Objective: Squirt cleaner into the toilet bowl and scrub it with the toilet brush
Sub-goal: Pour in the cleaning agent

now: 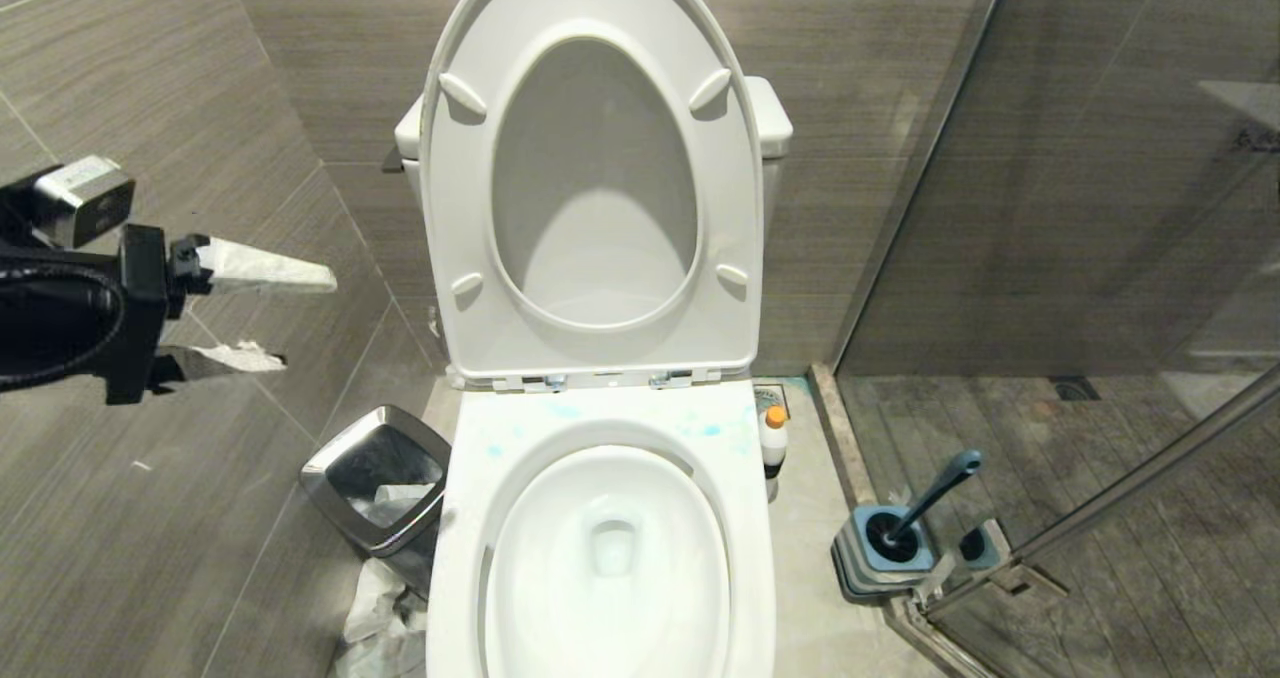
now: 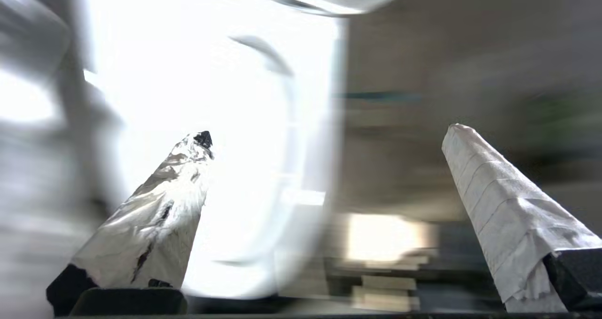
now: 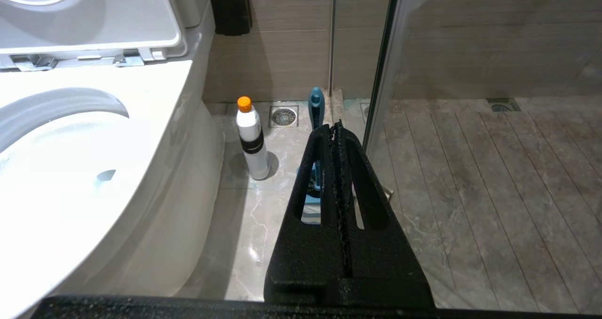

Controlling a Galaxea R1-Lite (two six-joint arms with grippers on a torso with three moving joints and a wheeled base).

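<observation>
The toilet bowl (image 1: 748, 528) stands at the centre with its seat and lid raised; blue spots dot its back rim. To its right on the floor stands the cleaner (image 1: 773, 443), white with an orange cap (image 3: 252, 142). Further right, the toilet brush (image 1: 935, 496) leans in its square blue-and-grey base (image 1: 880, 558). My left gripper (image 1: 308, 321) hangs left of the toilet at lid height, open and empty, one finger wrapped in white covering (image 2: 329, 133), the other in silver foil. My right gripper (image 3: 336, 127) is shut and empty, low beside the bowl (image 3: 94, 74), pointing toward the brush handle (image 3: 316, 103).
A square steel bin (image 1: 385, 478) with crumpled paper beside it sits left of the bowl. A glass shower partition (image 1: 930, 158) and its metal rail (image 1: 1130, 488) close off the right side, just behind the brush base. Tiled walls stand behind and to the left.
</observation>
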